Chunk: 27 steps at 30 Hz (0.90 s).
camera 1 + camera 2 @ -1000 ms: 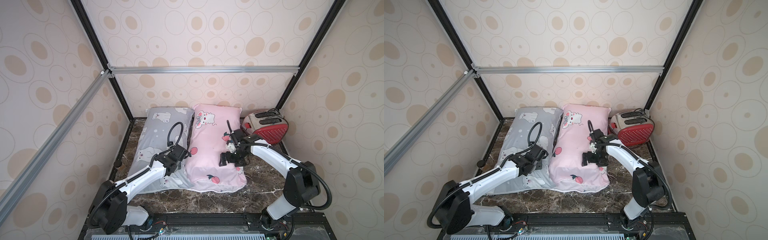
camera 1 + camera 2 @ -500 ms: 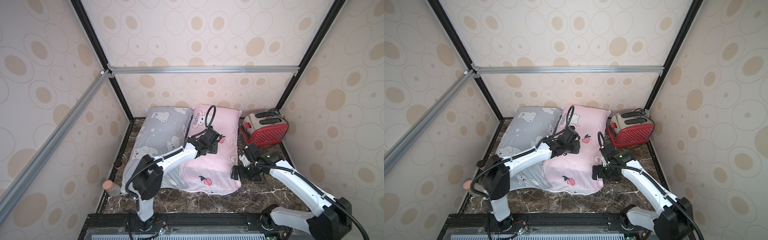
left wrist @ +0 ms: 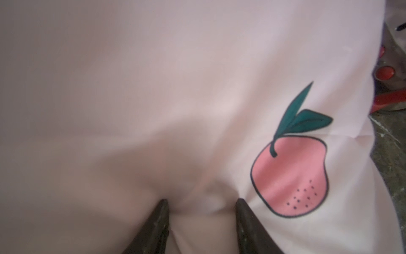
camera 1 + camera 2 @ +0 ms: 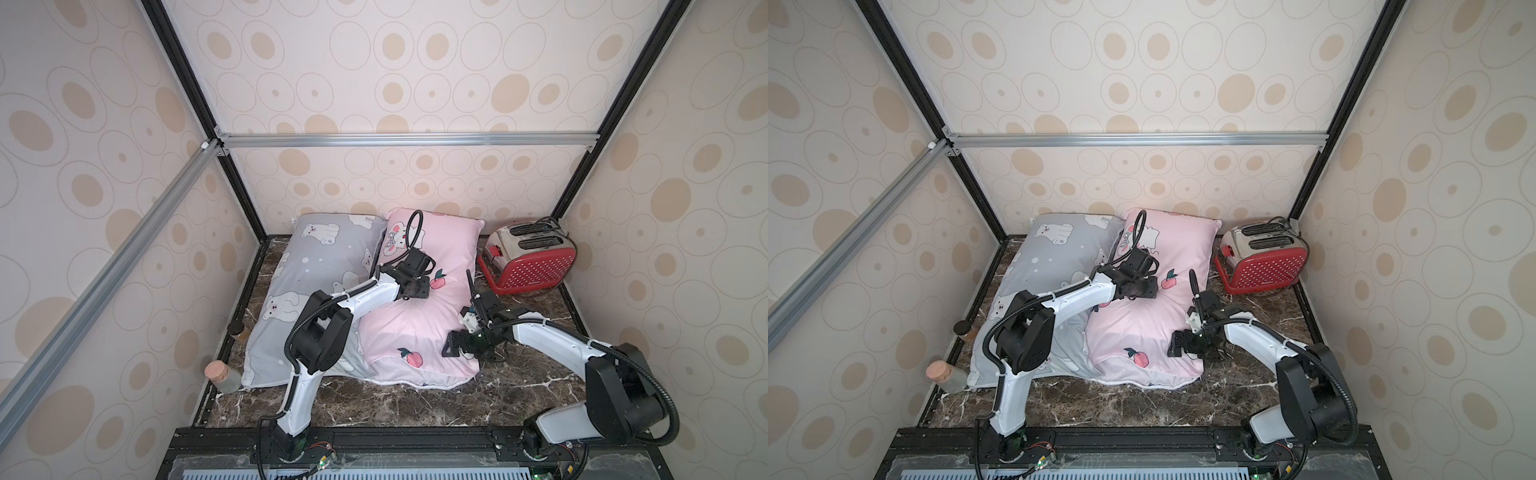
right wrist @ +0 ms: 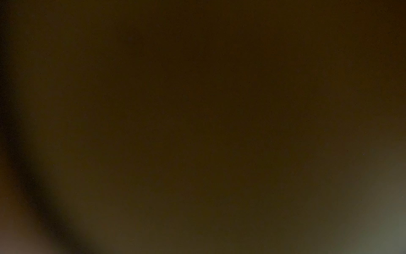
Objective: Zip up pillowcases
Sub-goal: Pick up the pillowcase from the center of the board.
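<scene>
- Left of the left end effector (image 3: 202, 201), clear of its tips, the grey pillowcase (image 4: 316, 266) lies on the surface (image 4: 415, 405). Its long axis runs from the robot's base toward the back wall, and only the left arm passes over it.
- At the left end effector the tips stand half spread and dug into the pink pillowcase (image 4: 419, 328). A soft ridge of cloth bulges between them and a printed peach (image 3: 290, 176) sits just beside one tip. Whether they nip the cloth or only press it, I cannot tell.
- Around that end effector the pink pillowcase stretches both ways, parallel to the grey one and touching it. Its near short end, edged by a white line (image 4: 419, 381), lies back toward the base.
- Beside that near corner, low at the right long edge, the right end effector (image 4: 459, 349) looks spread wide. Its wrist view is dark, so cloth between the tips cannot be confirmed. It is the closer tool to the near end. If the zip sits there, the pull should run across the long axis while the left pins.
- Beyond the right end effector, toward the back wall, a red toaster (image 4: 528, 262) stands apart.
</scene>
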### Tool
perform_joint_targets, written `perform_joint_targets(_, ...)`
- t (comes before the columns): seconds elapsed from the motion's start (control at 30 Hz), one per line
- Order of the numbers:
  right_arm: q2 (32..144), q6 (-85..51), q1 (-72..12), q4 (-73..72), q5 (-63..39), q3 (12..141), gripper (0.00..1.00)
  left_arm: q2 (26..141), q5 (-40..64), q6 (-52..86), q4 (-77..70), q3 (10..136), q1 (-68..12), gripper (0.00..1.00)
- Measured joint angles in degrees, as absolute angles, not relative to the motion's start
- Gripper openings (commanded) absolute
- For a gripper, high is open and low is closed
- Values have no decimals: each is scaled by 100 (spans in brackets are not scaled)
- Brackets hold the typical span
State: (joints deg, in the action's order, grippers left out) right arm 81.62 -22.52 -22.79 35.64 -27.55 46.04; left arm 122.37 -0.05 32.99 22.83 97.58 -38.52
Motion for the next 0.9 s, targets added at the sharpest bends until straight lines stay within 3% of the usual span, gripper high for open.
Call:
perform_joint_targets(0.17,7168,-2571,-2276,3382,-3636,3970,79,12573,27,3218,2300,10158,-3774,47)
perform_joint_targets(0.4,5859,-3092,-2279,3787,-4198,3747,70,12888,231,3173,2344,10545,-3566,46)
perform_joint_targets(0.57,5492,-3269,-2248,4193,-4222,3747,53,12903,384,3168,2333,10560,-3496,46)
perform_joint_targets(0.9,4812,-3503,-2001,4727,-4119,3662,44,12903,416,3170,2213,10471,-3494,46)
